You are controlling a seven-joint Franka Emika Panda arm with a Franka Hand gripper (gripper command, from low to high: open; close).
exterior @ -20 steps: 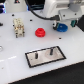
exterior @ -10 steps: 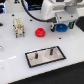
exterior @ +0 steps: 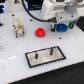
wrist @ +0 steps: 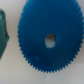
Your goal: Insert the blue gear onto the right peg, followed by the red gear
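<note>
The blue gear [exterior: 60, 28] lies flat on the white table at the back, toward the exterior view's right. My gripper [exterior: 61, 23] hangs just above it, open, with a dark finger on either side. In the wrist view the blue gear [wrist: 50, 41] fills the picture, its centre hole showing, and a green-padded finger shows at the left edge. The red gear [exterior: 40, 32] rests on the table to the exterior view's left of the blue one. On the black-rimmed grey plate [exterior: 56, 56] nearer the front stands the right peg [exterior: 50, 50], with nothing on it.
A thinner, shorter pin [exterior: 36, 55] stands on the same plate. A white block fixture [exterior: 18, 27] sits at the exterior view's left. In the wrist view, a dark green shape [wrist: 3, 30] shows at the edge beside the blue gear.
The gripper has come down a little closer over the blue gear. Neither gear nor the plate has moved.
</note>
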